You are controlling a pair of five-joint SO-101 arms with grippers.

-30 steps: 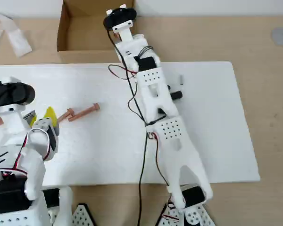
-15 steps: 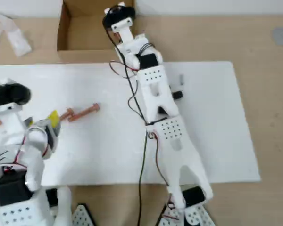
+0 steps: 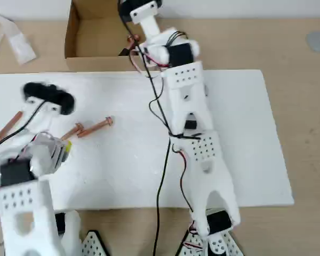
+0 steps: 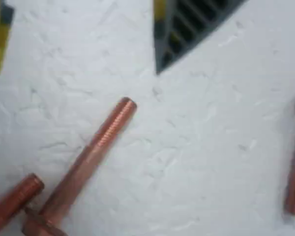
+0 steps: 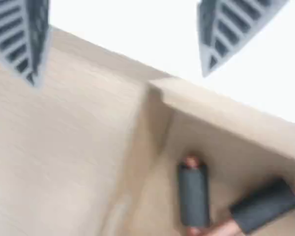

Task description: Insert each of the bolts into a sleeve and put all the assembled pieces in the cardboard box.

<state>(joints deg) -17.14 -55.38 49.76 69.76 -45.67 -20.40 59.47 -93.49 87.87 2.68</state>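
I'd put us partway through. My right gripper [image 5: 119,76] hangs over the box [image 5: 211,110], jaws wide apart with nothing between them. On the box floor under it I count two assembled pieces. One is a sleeve [image 5: 192,195] with a bolt head poking out of its end. The second sleeve [image 5: 264,204] lies at an angle just beside it. So two look finished and delivered.

What's left sits on the white board [image 3: 245,160], where I see three bare bolts. One bolt [image 3: 94,126] and another bolt [image 3: 73,130] lie nearly end to end in the board's left half. A third bolt [image 3: 7,127] is at its left edge.

My left gripper [image 4: 76,69] is open and empty over the board. The shank of a bolt [image 4: 88,152] is near its fingertips but not touching them.

As I judge it, each of those three needs a sleeve and then a trip to the box. I can't tell where the spare sleeves lie.
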